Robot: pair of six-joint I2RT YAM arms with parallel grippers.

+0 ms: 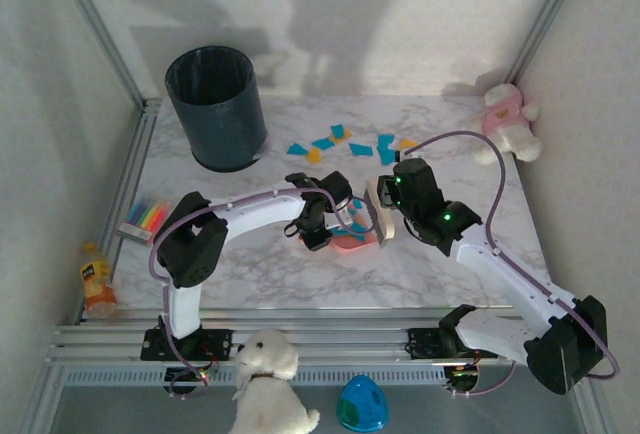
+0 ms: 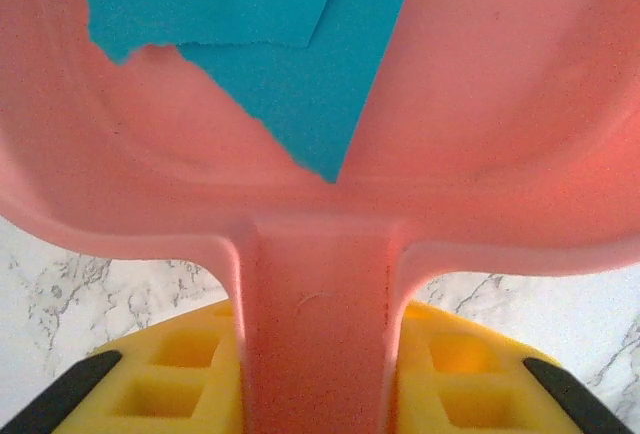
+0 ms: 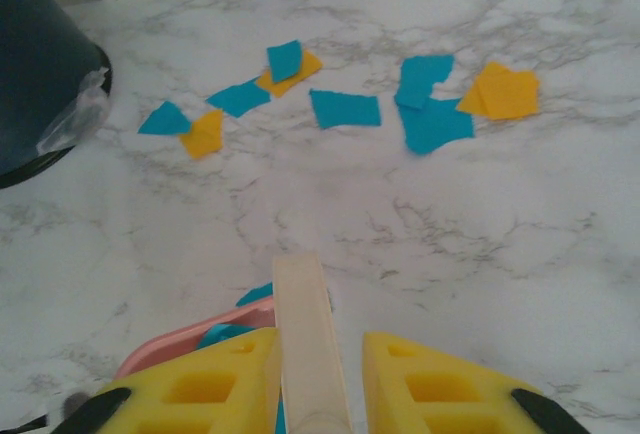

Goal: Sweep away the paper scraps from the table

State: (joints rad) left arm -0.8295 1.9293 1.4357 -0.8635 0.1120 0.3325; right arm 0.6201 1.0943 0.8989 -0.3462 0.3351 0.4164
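Looking at the table [image 1: 250, 289] first: marble top, dark bin [image 1: 215, 104] at the far-left corner. Mid-table, the left gripper [image 2: 315, 399] is clamped on the handle of the pink dustpan [image 2: 500, 104], which already has a few blue pieces in it. Next to it the right gripper [image 3: 312, 399] is clenched round what looks like a pale brush handle [image 3: 303, 314]. The loose paper scraps [image 3: 345, 109], orange and blue, lie in a rough row near the far edge, well apart from the pan. My take: set the pan lip flat on the marble just beside the row and keep it level so nothing slides out. Then brush slow, short strokes from behind the scraps, since paper this light flutters.
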